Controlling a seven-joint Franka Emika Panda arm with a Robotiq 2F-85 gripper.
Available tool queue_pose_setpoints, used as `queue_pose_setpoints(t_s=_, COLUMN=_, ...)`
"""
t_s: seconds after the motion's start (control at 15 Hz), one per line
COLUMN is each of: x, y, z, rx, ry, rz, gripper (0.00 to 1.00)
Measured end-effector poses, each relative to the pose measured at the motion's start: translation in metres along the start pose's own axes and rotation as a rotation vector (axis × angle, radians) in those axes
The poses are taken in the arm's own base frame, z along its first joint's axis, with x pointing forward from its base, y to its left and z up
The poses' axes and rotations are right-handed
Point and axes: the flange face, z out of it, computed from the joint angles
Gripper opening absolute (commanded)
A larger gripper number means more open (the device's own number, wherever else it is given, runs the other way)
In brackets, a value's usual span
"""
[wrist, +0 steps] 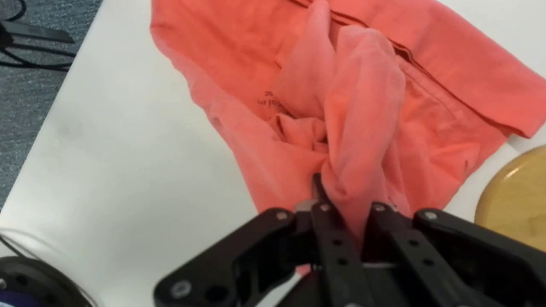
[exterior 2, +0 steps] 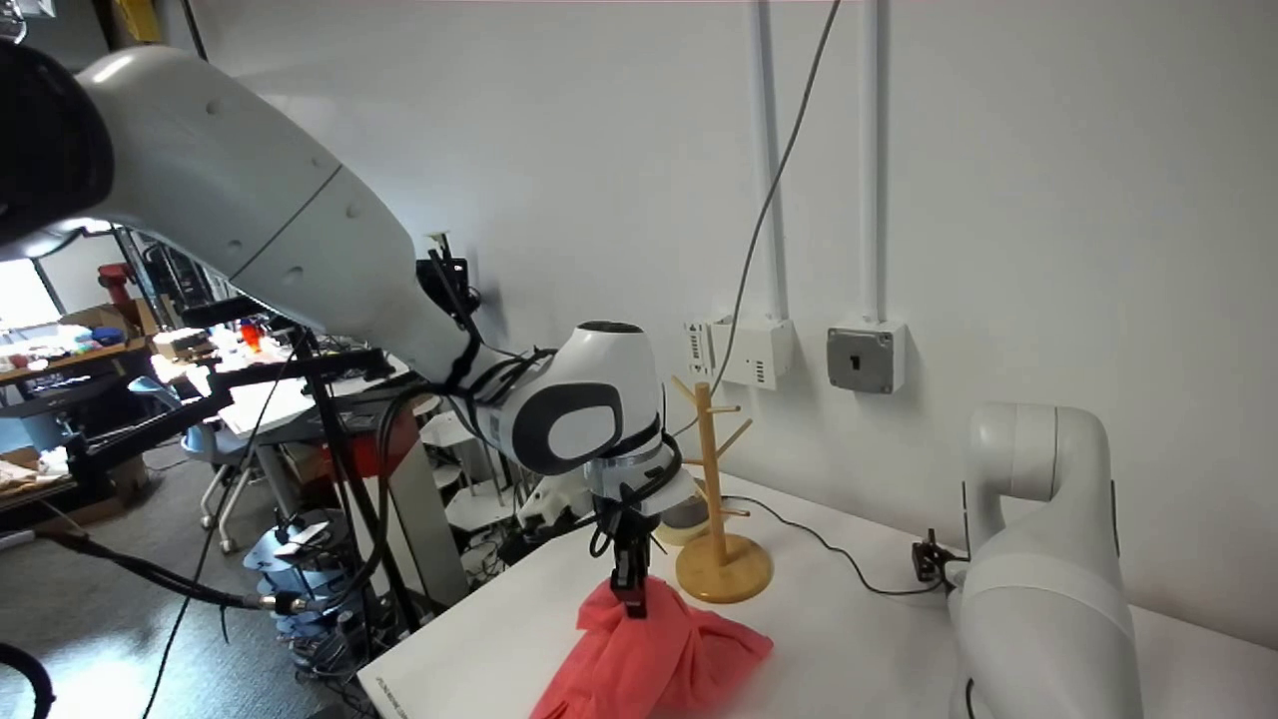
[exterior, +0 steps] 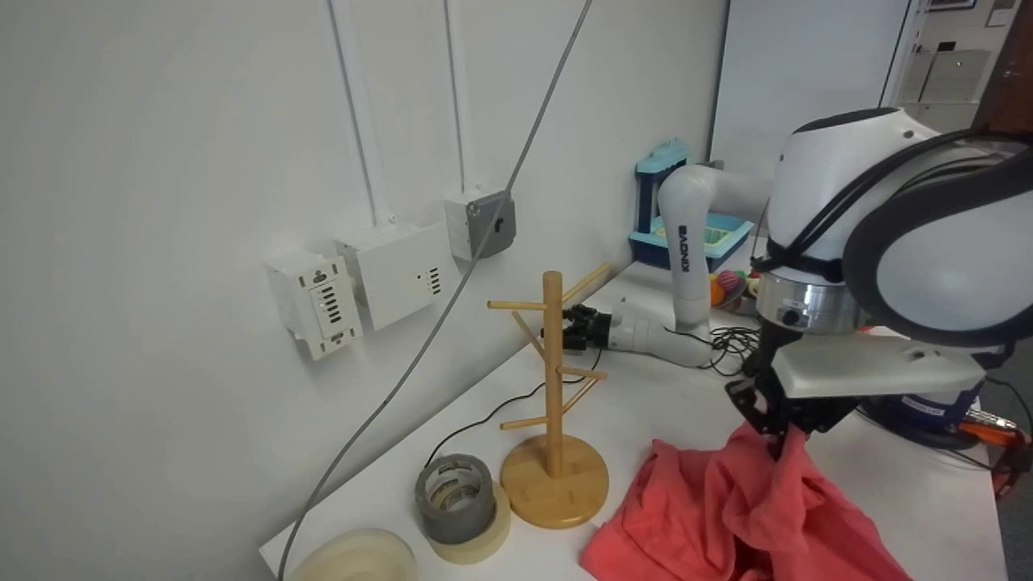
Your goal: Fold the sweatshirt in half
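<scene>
Coral-red sweatshirt [exterior: 750,516] lies crumpled on the white tabletop [exterior 2: 849,644], just beside the round base [wrist: 518,204] of the wooden mug tree [exterior: 554,403]; part of it runs out of view in all three cams, so full outline unknown; Robotiq gripper [exterior: 776,442] points down w/ fingers [wrist: 339,251] closed on a bunched fold of the cloth, which stands in a peak there while the rest spreads out lower; can't tell if the pinch takes a single layer or several.

Handling: prob. light, v. soft & limp, matte fabric w/ decent friction, so neither slippery nor fragile; won't hold a shape, so it'll sag & wrinkle wherever unsupported; main risk, I'd say, is a thick bunch in the jaws dragging the whole sweatshirt along instead of turning half of it over.

Best hold IMO: an edge or corner, e.g. the layered edge [wrist: 473,68] at upper right in the wrist view, taken shallow & flat; current bunch prob. OK for carrying cloth across, less so for a neat crease; suggest a low, slow arc, then lay down; mind the mug tree, as a corner [wrist: 527,123] lies near its base & could catch or shove it; task looks early: no clean half-fold visible, tho hidden folds make that a guess.
</scene>
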Motion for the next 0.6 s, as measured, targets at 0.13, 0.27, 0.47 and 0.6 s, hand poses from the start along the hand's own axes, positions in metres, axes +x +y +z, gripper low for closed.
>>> queue_pose_setpoints(t_s=0.13, x=0.005, y=-0.008, z=0.005, rx=0.027, ry=-0.005, rz=0.093, gripper=0.02)
queue_pose_setpoints(t_s=0.27, x=0.009, y=-0.017, z=0.006, rx=0.066, ry=-0.001, rz=0.184, gripper=0.02)
queue_pose_setpoints(t_s=0.47, x=0.014, y=-0.032, z=0.003, rx=0.136, ry=0.008, rz=0.321, gripper=0.02)
queue_pose_setpoints(t_s=0.6, x=0.019, y=-0.041, z=0.003, rx=0.179, ry=0.029, rz=0.399, gripper=0.02)
